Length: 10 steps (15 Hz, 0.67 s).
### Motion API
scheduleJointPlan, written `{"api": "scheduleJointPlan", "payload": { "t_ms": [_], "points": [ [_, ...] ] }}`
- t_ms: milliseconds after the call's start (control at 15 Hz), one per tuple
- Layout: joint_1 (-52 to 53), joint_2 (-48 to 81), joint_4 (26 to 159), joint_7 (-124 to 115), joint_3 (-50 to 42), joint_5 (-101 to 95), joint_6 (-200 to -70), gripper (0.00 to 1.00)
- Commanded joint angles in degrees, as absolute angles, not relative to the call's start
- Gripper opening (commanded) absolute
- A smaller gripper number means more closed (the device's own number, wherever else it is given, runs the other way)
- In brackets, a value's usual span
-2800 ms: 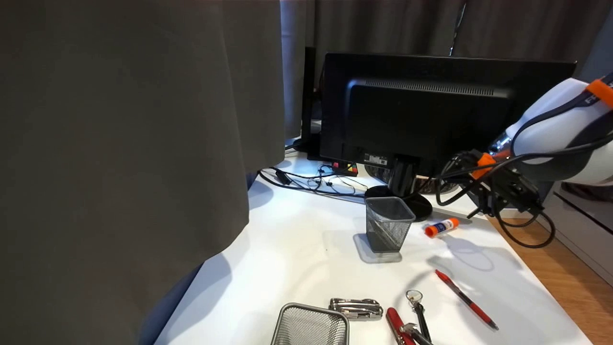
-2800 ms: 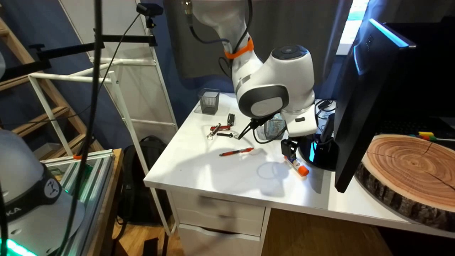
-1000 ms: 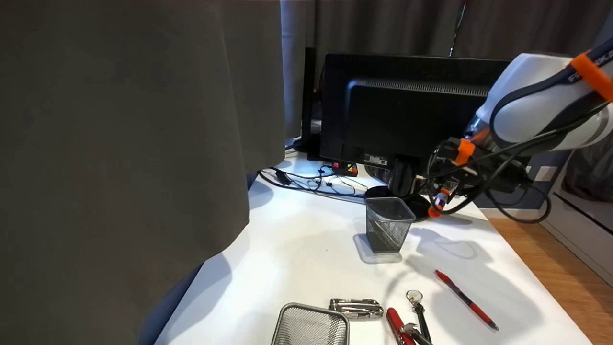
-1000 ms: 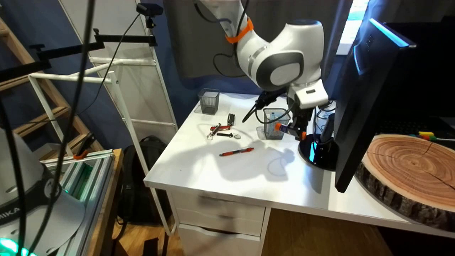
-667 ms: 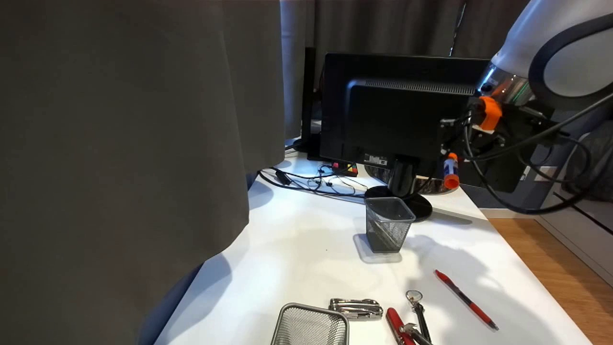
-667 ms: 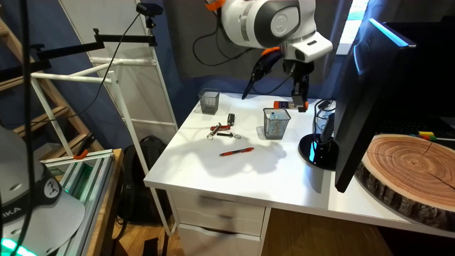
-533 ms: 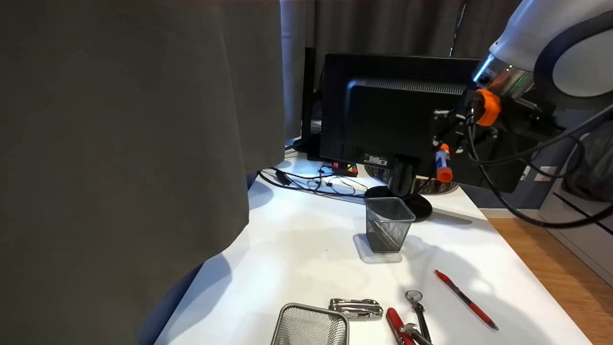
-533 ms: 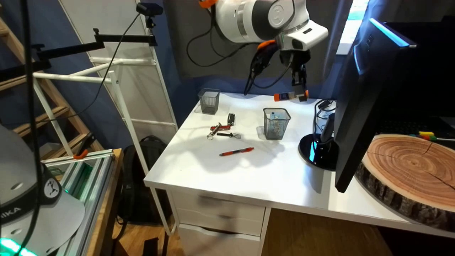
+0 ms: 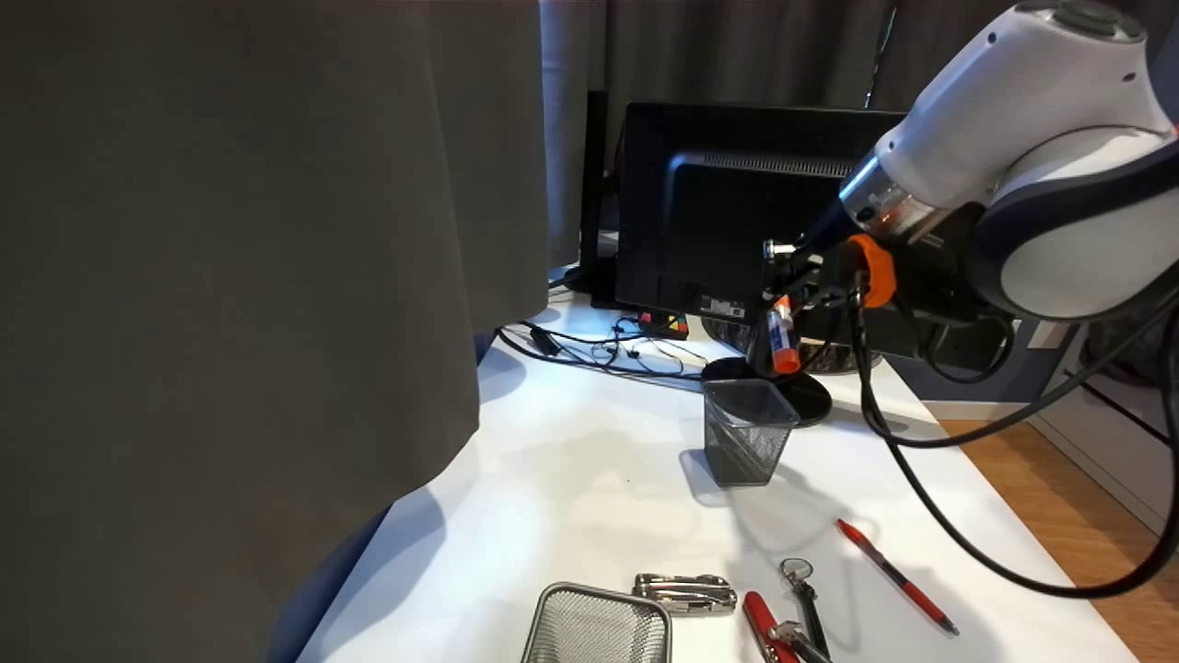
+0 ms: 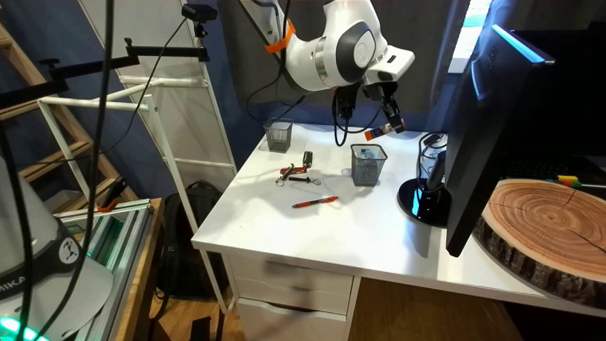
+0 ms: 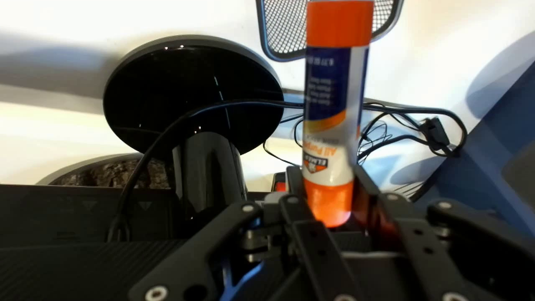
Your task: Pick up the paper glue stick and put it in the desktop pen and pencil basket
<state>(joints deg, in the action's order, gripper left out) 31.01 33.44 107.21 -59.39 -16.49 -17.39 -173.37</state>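
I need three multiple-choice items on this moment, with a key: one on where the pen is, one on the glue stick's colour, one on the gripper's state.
1. Where is the pen?
A) In the mesh cup
B) In the silver tray
C) On the desk

2. What colour are the two ends of the glue stick?
A) Green
B) Orange
C) Black

3. How is the gripper?
A) Closed on the glue stick
B) Open and empty
C) Closed on the pen

1: C, since both exterior views show it lying on the white surface.
2: B, since the wrist view shows an orange part at each end.
3: A, since the wrist view shows one end of the glue stick clamped in it, and both exterior views show the glue stick held up off the desk.
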Motion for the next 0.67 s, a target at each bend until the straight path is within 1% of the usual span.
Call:
{"api": "scheduleJointPlan", "payload": {
  "t_ms": [0,200,267,333,600],
  "points": [
    [35.1,39.4,102.3,-58.8,-20.5,-15.8,-173.3,0.08],
    [38.0,41.9,100.9,-58.2,-22.4,-15.1,-173.1,0.08],
    [38.9,42.0,101.1,-58.1,-22.9,-14.8,-172.6,0.56],
    [39.9,42.2,101.2,-58.1,-23.6,-14.7,-172.7,0.58],
    [42.9,39.4,103.3,-59.1,-27.0,-12.9,-173.9,0.84]
  ]
}}
